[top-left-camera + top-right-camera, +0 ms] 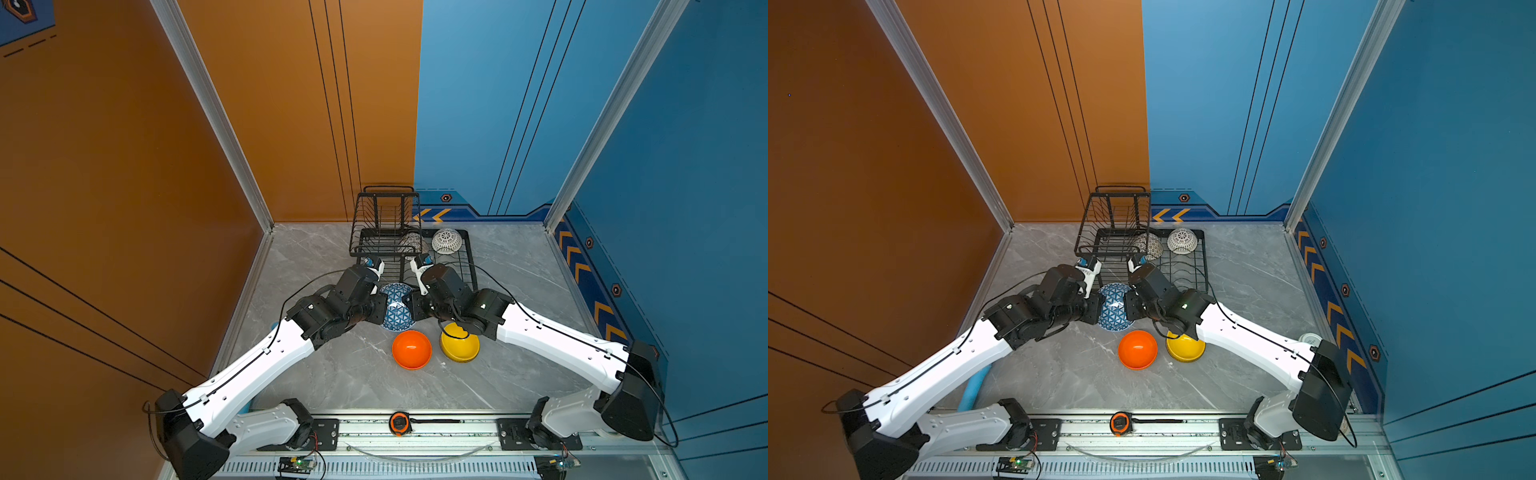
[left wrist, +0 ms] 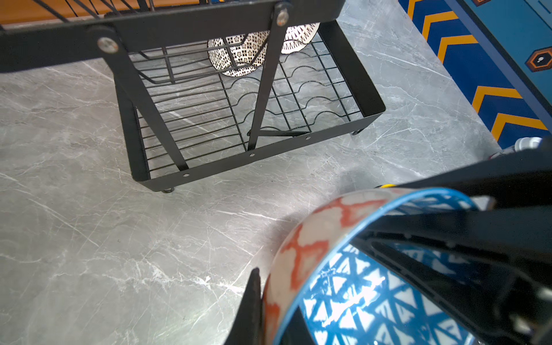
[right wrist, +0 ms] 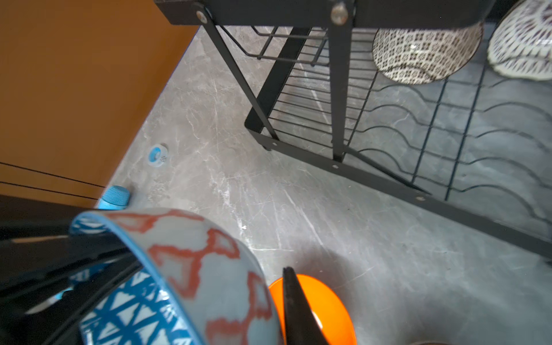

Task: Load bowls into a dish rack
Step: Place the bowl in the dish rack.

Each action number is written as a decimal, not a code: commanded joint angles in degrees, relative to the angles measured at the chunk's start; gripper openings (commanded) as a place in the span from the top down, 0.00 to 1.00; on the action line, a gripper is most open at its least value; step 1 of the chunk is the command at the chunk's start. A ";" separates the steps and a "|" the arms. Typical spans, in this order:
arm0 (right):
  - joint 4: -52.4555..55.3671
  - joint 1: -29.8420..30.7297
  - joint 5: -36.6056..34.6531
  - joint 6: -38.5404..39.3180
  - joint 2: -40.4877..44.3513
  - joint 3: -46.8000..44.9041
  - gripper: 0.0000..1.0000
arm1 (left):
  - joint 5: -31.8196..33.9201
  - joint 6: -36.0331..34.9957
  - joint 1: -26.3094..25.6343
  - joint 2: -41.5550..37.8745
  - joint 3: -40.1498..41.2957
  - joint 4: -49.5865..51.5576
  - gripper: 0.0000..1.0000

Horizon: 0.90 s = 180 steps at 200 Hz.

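The blue-white triangle-pattern bowl [image 1: 397, 307] [image 1: 1115, 309] hangs tilted between my two arms, just in front of the black wire dish rack [image 1: 469, 266] [image 1: 1205, 266]. My left gripper [image 1: 379, 306] [image 2: 274, 310] is shut on its left rim, and the bowl [image 2: 343, 283] fills the lower right of that wrist view. My right gripper [image 1: 415, 305] [image 3: 277, 316] is closing on the opposite rim of the bowl [image 3: 194, 268], with one finger against the outer wall. Two white bowls with black patterns [image 1: 446, 241] [image 1: 415, 244] lie at the far end of the rack. The orange bowl [image 1: 412, 349] and yellow bowl [image 1: 459, 345] sit on the table in front.
The rack's raised basket tier [image 1: 386, 220] stands on its left side, close above the grippers. A tape measure [image 1: 400, 423] lies on the front rail. A blue tube [image 1: 973, 386] lies by the left wall, and a small white container [image 1: 1310, 338] sits near the right wall.
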<state>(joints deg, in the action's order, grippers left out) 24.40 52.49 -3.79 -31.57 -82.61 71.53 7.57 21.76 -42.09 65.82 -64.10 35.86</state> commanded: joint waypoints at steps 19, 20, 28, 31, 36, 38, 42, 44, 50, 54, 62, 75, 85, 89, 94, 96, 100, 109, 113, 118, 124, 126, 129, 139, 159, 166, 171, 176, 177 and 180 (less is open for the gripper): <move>1.08 -1.47 -0.91 0.76 0.97 0.71 0.99 | -1.19 -0.84 -0.45 -0.43 -1.01 -3.63 1.00; 1.13 -1.49 -0.93 0.79 0.96 0.71 1.00 | -1.26 -0.84 -0.45 -0.43 -1.02 -3.66 1.00; 1.36 -1.74 -0.95 1.10 1.26 0.67 1.00 | -1.52 -1.02 -0.43 -0.40 -0.93 -3.69 1.00; 1.44 -1.85 -1.06 1.20 1.36 0.66 1.00 | -1.69 -1.09 -0.40 -0.39 -0.92 -3.67 1.00; 1.59 -1.95 -1.11 1.44 1.52 0.65 1.00 | -1.85 -1.17 -0.31 -0.35 -0.94 -3.64 1.00; 1.61 -2.02 -1.10 1.54 1.54 0.61 1.00 | -1.95 -1.25 -0.35 -0.41 -0.88 -3.68 1.00; 1.71 -2.16 -1.17 1.80 1.64 0.61 1.00 | -2.15 -1.39 -0.29 -0.43 -0.85 -3.64 1.00; 1.70 -2.20 -1.21 1.96 1.74 0.54 1.00 | -2.24 -1.42 -0.19 -0.43 -0.83 -3.61 1.00; 1.81 -2.30 -1.22 2.32 1.92 0.38 1.00 | -2.51 -1.53 -0.10 -0.39 -0.69 -3.60 1.00; 1.87 -2.37 -1.28 2.61 2.13 0.37 1.00 | -2.68 -1.59 -0.03 -0.51 -0.64 -3.59 1.00; 2.05 -2.49 -1.35 3.20 2.37 0.17 1.00 | -3.11 -1.70 0.18 -0.53 -0.43 -3.60 0.99; 2.27 -2.70 -1.46 4.56 2.88 0.01 1.00 | -3.89 -1.88 0.55 -0.62 -0.31 -3.38 0.94; 2.63 -2.75 -1.89 5.75 3.17 -0.06 1.00 | -4.42 -2.22 0.95 -0.65 -0.31 -2.94 0.87; 2.86 -2.86 -2.02 6.24 3.16 0.00 1.00 | -4.54 -2.31 1.02 -0.61 -0.38 -2.73 0.83; 3.13 -2.84 -2.37 6.90 3.31 0.06 1.00 | -4.71 -2.45 1.17 -0.65 -0.36 -2.43 0.77; 3.24 -2.83 -2.47 7.19 3.30 0.09 1.00 | -4.81 -2.50 1.27 -0.62 -0.40 -2.32 0.74; 3.47 -2.98 -2.67 7.73 3.35 0.19 1.00 | -4.97 -2.66 1.43 -0.61 -0.38 -2.04 0.68; 3.95 -3.12 -3.22 8.99 3.47 0.55 1.00 | -5.03 -2.94 1.78 -0.61 -0.58 -1.27 0.53; 4.21 -3.17 -3.55 9.65 3.46 0.70 1.00 | -5.13 -3.14 1.89 -0.68 -0.66 -1.03 0.46; 4.57 -3.28 -3.89 10.61 3.57 0.96 1.00 | -5.24 -3.41 2.12 -0.72 -0.75 -0.62 0.37; 4.96 -3.45 -4.32 11.72 3.64 1.24 1.00 | -5.32 -3.69 2.38 -0.86 -0.86 -0.17 0.29; 5.02 -3.45 -4.52 12.08 3.65 1.31 1.00 | -5.30 -3.77 2.45 -0.87 -0.95 -0.02 0.27; 5.22 -3.52 -4.86 12.76 3.72 1.41 1.00 | -5.36 -3.96 2.59 -0.95 -1.06 0.22 0.25; 5.39 -3.67 -5.83 15.75 3.97 1.56 1.00 | -5.54 -4.71 3.01 -1.11 -1.49 1.22 0.18; 5.33 -3.62 -8.31 23.72 4.77 1.43 1.00 | -6.16 -6.21 4.00 -1.30 -2.36 3.20 0.05; 5.39 -3.75 -9.58 26.25 4.99 1.36 1.00 | -6.32 -6.60 4.50 -1.35 -2.61 3.78 0.01; 5.47 -3.82 -10.30 28.22 5.06 1.38 1.00 | -6.49 -6.87 4.79 -1.40 -2.78 4.19 0.02; 5.48 -3.80 -11.18 30.09 5.29 1.38 1.00 | -6.68 -7.06 5.18 -1.40 -2.88 4.54 0.02; 5.48 -3.80 -11.38 30.43 5.32 1.36 1.00 | -6.73 -7.11 5.26 -1.40 -2.88 4.56 0.02; 5.48 -3.88 -11.87 31.46 5.47 1.34 1.00 | -6.84 -7.21 5.51 -1.46 -3.00 4.83 0.02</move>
<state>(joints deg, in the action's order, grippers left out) 30.06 48.95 -9.78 -11.92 -80.27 71.53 2.59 16.88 -38.22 65.58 -64.73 37.04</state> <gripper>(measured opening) 0.121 0.979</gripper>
